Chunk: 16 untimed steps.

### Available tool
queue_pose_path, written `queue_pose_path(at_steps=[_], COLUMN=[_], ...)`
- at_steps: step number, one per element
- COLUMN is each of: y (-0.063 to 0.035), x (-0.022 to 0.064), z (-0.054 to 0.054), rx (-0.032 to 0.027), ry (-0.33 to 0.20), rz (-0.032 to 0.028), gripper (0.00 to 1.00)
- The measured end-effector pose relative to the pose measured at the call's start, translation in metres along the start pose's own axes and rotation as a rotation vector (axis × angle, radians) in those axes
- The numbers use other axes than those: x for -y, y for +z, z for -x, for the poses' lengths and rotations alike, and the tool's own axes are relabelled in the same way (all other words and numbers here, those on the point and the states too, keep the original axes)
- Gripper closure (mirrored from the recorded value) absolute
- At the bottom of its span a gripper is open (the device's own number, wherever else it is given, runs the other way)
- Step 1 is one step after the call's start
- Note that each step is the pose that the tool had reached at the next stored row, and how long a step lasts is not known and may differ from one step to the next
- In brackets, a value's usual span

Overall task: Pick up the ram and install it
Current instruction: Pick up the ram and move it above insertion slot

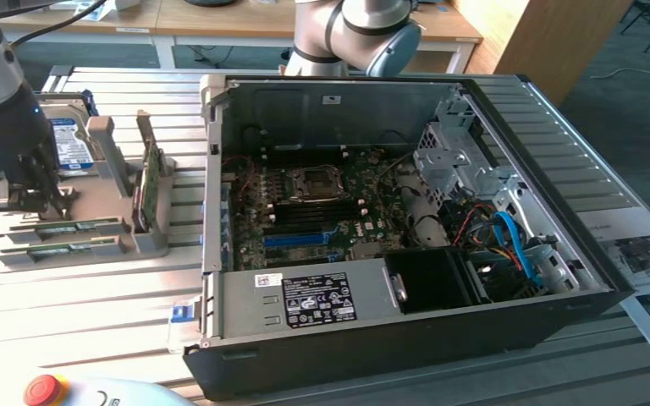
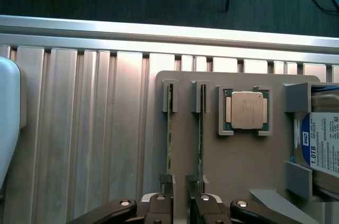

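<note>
Gripper (image 2: 180,188) released, jaws apart, hanging over the ram sticks (image 2: 169,128). They stand edge-up in the holder (image 2: 238,166), I judge for pinching.

Neighbouring stick (image 2: 201,139) stands close beside the ram (image 2: 169,139).

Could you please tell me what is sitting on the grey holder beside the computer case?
The grey holder carries a ram stick, a second stick, a processor chip and a hard drive. The claw hides one end of each stick.
</note>
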State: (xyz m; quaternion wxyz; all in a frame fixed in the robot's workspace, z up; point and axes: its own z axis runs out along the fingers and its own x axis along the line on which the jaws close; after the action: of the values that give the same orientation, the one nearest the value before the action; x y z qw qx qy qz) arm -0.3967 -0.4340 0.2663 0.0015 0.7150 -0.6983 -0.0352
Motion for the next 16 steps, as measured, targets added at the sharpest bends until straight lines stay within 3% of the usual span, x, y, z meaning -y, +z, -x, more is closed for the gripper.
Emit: queue_pose_path(at_steps=[7, 16], y=[0.0, 0.014], x=[0.0018, 0.0025], z=[0.0, -0.002], rx=[-0.0001, 0.0006], ry=[0.0, 0.0], rz=[0.0004, 0.0003], gripper=[0.76, 0.76])
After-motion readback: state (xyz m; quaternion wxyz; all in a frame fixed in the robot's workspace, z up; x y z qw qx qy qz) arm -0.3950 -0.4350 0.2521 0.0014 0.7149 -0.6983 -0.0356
